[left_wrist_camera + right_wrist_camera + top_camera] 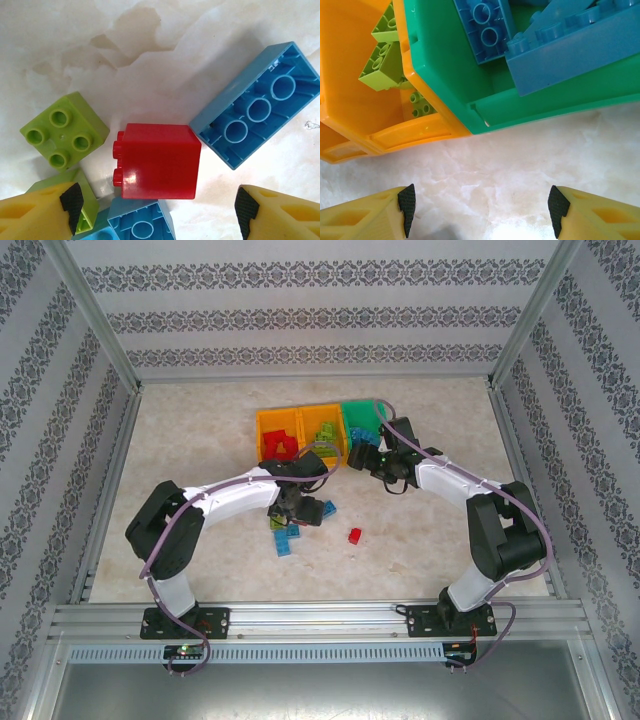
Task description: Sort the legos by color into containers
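Note:
My left gripper (157, 210) hangs open low over a cluster of legos (290, 525) in front of the containers. Just ahead of its fingertips a red brick (157, 161) lies on its side, studs to the left. An upside-down long blue brick (257, 107) touches the red brick's right corner. A lime brick (65, 131) sits to its left, and another blue brick (140, 222) lies between the fingers. My right gripper (480, 210) stands open over bare table before the green bin (445, 65), which holds blue bricks (570, 50). The orange bin (350, 100) beside it holds lime bricks (382, 67).
Three bins stand in a row at the table's middle back: orange with red bricks (277, 430), orange (322, 425), green (362, 420). A lone red brick (354, 535) lies right of the cluster. Metal rails and patterned walls fence the table.

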